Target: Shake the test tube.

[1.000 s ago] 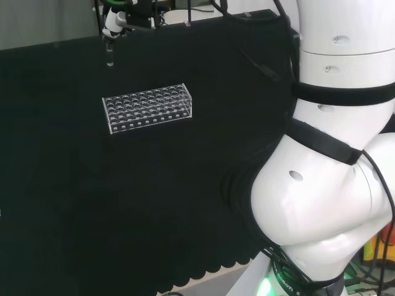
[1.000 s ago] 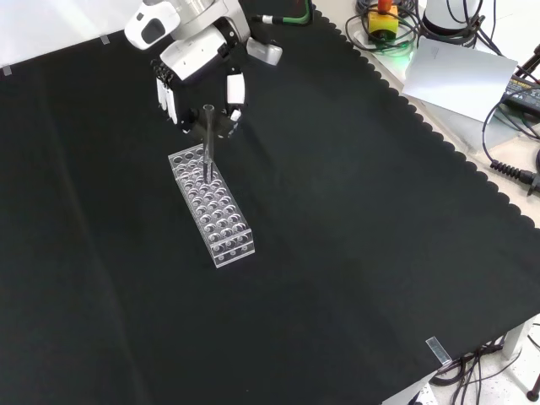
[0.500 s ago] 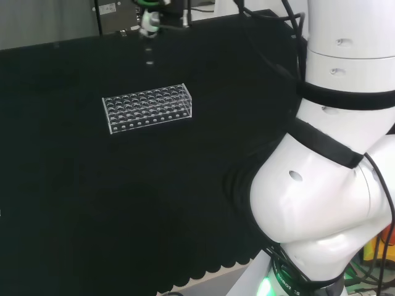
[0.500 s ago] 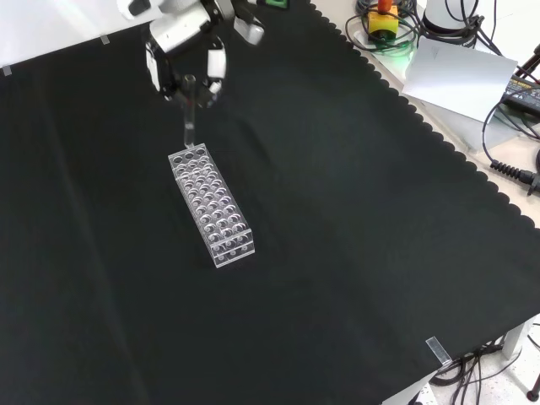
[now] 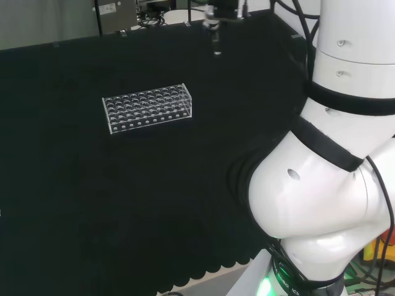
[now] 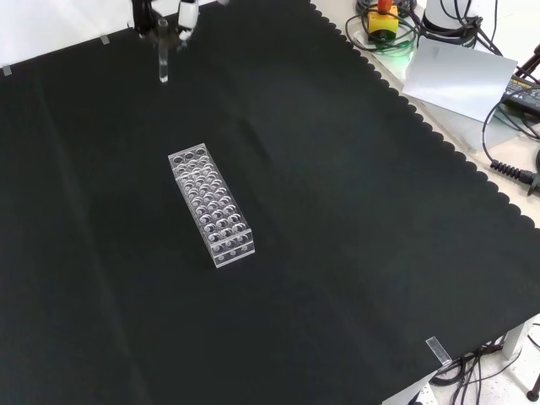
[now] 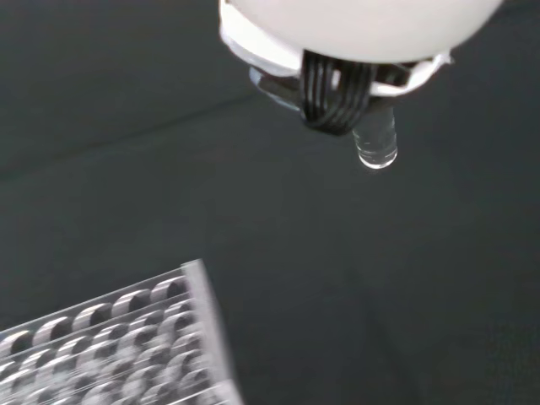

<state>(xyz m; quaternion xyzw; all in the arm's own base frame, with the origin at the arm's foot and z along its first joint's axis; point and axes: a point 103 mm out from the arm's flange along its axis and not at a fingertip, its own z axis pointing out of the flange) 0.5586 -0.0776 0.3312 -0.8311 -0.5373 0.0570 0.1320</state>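
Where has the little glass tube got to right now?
In the front view the test tube hangs upright from the hand at the top left, held above the cloth, clear of the rack.

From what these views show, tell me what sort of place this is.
Probably a robotics lab bench set up for lab-ware handling: a black cloth, a clear test tube rack, a test tube held by the hand, and cables beside it.

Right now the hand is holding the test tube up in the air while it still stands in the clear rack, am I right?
Not quite. The hand does hold the test tube in the air, but the tube is out of the clear rack, hanging apart from it over bare black cloth. The front view shows the gap between tube and rack.
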